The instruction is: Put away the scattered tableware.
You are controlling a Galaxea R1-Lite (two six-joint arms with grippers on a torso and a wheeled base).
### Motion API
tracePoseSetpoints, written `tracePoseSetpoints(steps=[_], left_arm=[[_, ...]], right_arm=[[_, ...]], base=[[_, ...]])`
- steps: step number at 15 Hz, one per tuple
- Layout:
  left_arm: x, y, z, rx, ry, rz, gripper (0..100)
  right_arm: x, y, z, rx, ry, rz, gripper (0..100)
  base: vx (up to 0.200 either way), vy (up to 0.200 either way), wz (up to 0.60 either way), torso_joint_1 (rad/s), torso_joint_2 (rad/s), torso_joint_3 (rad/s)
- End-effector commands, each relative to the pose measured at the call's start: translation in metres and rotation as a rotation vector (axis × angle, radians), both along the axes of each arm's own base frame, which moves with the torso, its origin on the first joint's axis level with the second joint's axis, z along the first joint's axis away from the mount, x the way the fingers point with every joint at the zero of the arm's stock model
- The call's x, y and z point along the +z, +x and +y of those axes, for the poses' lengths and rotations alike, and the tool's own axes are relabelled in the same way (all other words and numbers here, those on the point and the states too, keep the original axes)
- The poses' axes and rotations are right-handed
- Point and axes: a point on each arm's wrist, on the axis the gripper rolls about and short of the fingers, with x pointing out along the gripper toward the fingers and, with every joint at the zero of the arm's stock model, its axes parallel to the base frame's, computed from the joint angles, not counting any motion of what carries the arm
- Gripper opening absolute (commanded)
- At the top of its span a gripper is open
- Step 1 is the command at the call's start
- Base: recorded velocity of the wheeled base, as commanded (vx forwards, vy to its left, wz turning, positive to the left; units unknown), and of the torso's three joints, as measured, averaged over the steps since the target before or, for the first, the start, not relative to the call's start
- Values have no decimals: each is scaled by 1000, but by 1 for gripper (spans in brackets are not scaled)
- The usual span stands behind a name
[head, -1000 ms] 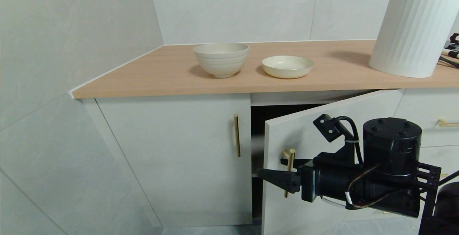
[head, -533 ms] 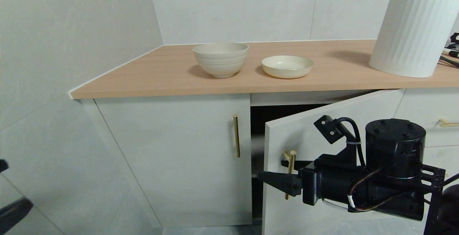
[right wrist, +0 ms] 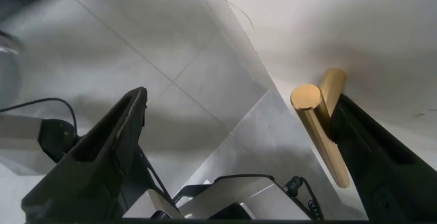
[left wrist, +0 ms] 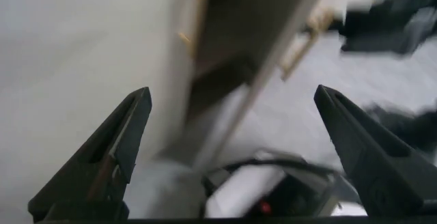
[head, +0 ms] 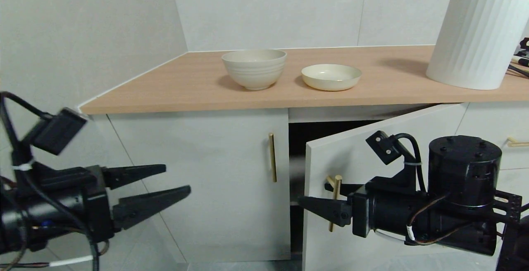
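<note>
Fingers wide on left gripper | right gripper wide around handle | bowl, plate on counter

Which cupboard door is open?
The right door, angled outward, with the right gripper at its gold handle. The left door sits shut, flush under the counter.

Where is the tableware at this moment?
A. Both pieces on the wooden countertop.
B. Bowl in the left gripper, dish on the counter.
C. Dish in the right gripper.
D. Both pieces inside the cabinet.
A: the cream ribbed deep bowl and the cream shallow round dish stand apart on the wooden countertop; the left gripper is open and empty, the right gripper open at the ajar white cabinet door's brass bar handle.
</note>
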Motion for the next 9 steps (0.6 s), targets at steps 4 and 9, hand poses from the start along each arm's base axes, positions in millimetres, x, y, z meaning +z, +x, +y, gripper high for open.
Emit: tracePoseSetpoints(steps=[4, 9], left_arm=[[-53, 17, -32, -112, 12, 242, 100], [-53, 18, -33, -110, 8, 245, 100]], right_arm=[[-2, 0, 0, -1, -5, 5, 100], [-3, 0, 0, -1, -8, 8, 100]], base=[[0, 0, 0, 0, 0, 0], [0, 0, 0, 0, 0, 0]])
